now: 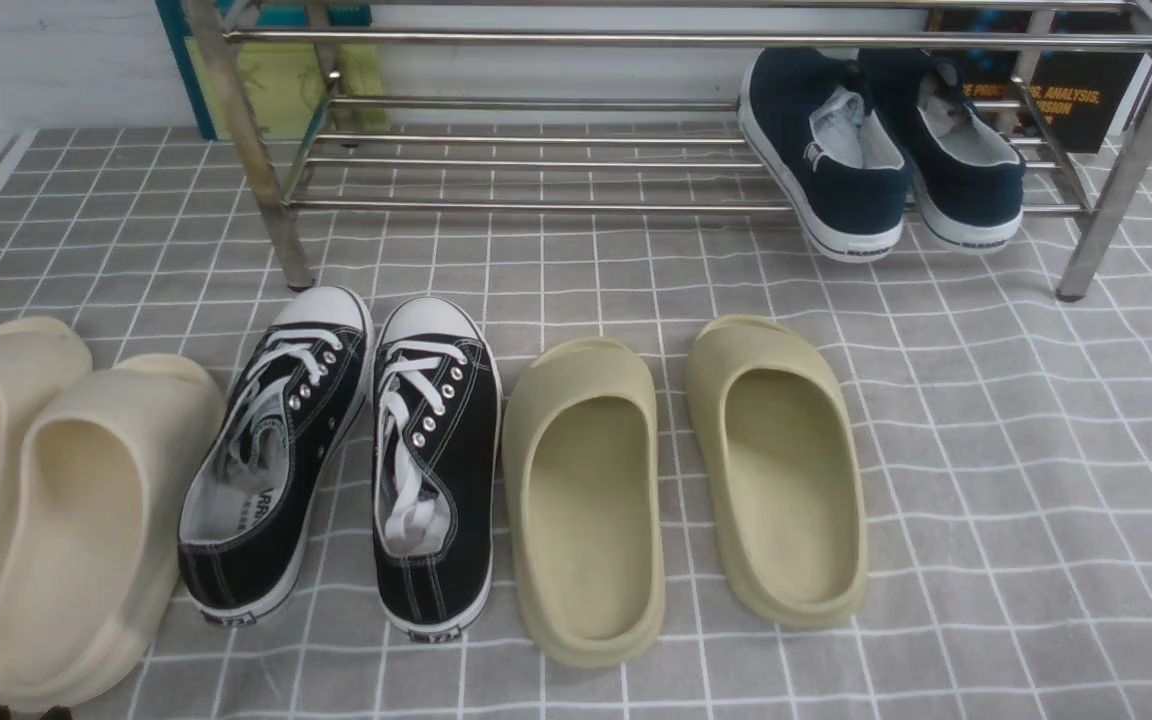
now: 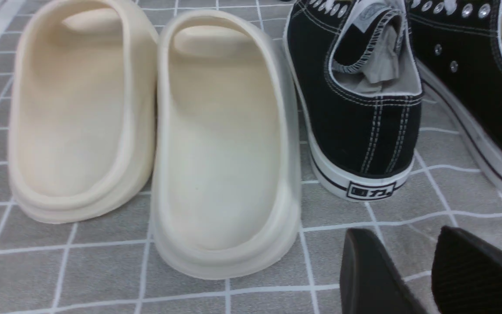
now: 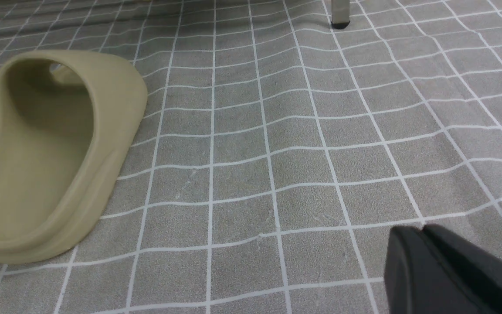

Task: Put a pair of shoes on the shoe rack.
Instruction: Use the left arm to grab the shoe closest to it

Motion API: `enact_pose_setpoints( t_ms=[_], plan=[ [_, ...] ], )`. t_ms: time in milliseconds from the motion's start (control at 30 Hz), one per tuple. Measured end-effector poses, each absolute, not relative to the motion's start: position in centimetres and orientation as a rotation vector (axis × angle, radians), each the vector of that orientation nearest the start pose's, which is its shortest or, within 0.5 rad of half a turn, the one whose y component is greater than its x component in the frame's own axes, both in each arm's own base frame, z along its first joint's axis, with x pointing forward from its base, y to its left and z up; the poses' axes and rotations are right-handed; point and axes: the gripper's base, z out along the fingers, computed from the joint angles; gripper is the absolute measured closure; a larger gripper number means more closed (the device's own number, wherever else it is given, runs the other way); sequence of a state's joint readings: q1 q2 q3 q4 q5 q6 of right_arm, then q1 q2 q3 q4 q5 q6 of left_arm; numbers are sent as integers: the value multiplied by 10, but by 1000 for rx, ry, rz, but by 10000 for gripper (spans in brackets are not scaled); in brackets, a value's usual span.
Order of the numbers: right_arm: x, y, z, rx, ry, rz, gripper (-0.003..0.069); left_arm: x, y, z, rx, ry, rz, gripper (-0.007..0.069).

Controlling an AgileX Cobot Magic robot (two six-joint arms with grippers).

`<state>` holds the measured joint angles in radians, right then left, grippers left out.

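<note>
Two black canvas sneakers with white laces and toe caps stand side by side on the grey checked cloth, the left one (image 1: 271, 455) and the right one (image 1: 436, 460), toes toward the silver shoe rack (image 1: 536, 205). In the left wrist view the left sneaker's heel (image 2: 360, 126) is just ahead of my left gripper (image 2: 401, 237), which is open and empty, a short way behind the heel. My right gripper (image 3: 421, 231) is shut and empty, over bare cloth well to the right of the shoes. Neither gripper shows clearly in the front view.
Beige foam slides (image 1: 86, 520) lie left of the sneakers and touch each other (image 2: 225, 144). Olive slides (image 1: 586, 500) (image 1: 781, 470) lie to the right, one in the right wrist view (image 3: 55, 148). Navy slip-ons (image 1: 836, 150) sit on the rack's lower right. A rack foot (image 3: 340, 19) stands ahead.
</note>
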<state>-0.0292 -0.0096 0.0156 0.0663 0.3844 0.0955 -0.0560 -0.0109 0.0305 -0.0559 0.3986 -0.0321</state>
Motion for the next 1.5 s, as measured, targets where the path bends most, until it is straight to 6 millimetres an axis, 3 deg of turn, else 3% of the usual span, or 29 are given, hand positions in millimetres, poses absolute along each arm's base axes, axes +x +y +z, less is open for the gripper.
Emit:
enact_pose_setpoints(
  t_ms=[1500],
  plan=[
    [52,1,174,157,1868,111,548,53,-5,173,-28,1840,-138,386]
  ],
)
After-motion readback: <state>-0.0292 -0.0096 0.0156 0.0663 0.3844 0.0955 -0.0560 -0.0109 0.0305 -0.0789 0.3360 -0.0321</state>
